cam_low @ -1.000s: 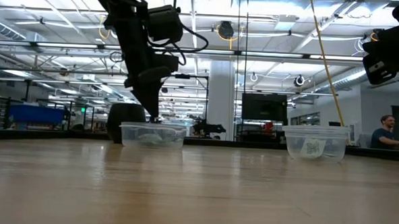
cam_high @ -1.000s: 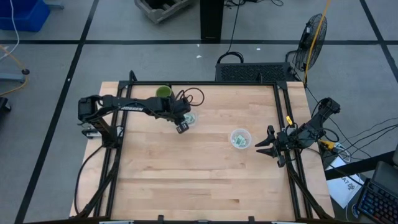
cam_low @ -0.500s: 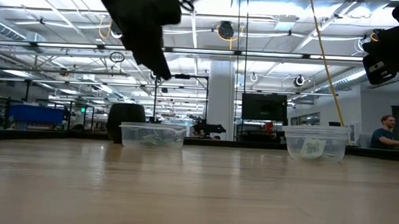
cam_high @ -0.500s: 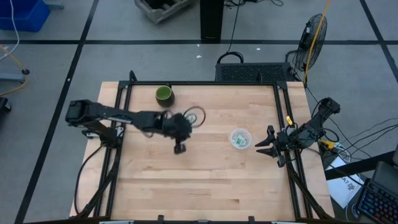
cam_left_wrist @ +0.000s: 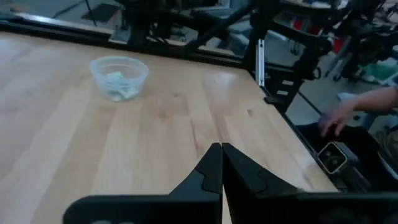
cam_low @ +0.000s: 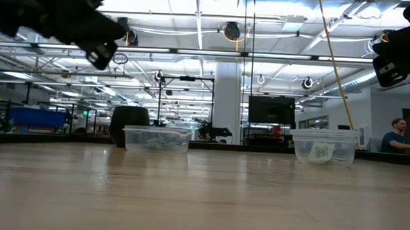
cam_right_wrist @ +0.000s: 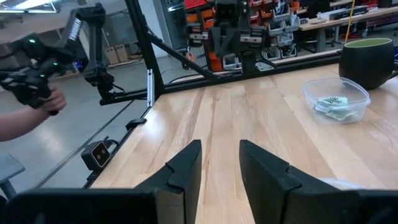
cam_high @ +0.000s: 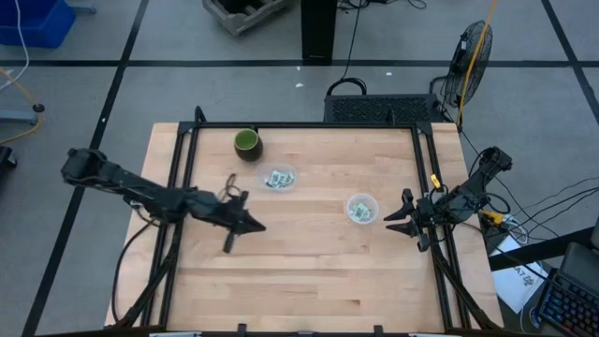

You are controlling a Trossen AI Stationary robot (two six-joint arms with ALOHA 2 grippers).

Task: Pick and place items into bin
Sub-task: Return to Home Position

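Pale green packets were seen only inside the left clear bin and right clear bin, so sorting was judged done. The left claw was closed and empty, the right claw parted.

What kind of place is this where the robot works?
Probably a robotics lab: the left gripper and right gripper hang over a framed wooden table, ceiling lights run overhead, and a person sits behind.
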